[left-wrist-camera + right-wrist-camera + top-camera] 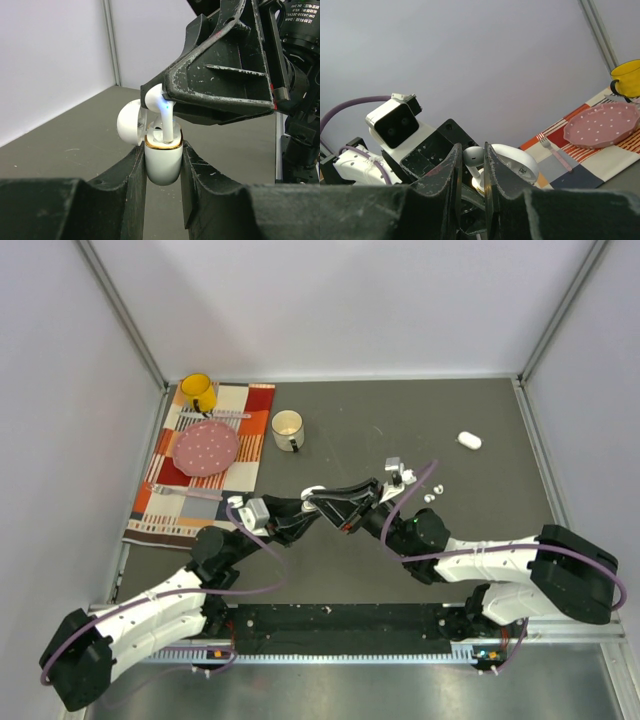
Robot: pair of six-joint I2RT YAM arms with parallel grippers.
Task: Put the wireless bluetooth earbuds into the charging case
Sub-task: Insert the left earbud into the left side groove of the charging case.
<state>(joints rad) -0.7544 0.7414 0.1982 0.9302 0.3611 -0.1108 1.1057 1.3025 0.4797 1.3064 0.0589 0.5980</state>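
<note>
My left gripper (162,152) is shut on the white charging case (162,162), which has a gold rim and its lid (129,121) hinged open to the left. My right gripper (471,156) is shut on a white earbud (474,156) by its head. In the left wrist view the earbud (164,112) glows blue and its stem is over the case's opening. The two grippers meet above the table's middle, left (318,502) and right (347,505). Two loose earbuds (433,492) lie on the table to the right.
A second white case (469,441) lies at the far right. A white mug (288,429) stands behind the grippers. A striped placemat (170,502) at the left holds a pink plate (207,447), a yellow mug (198,392) and a fork (555,152).
</note>
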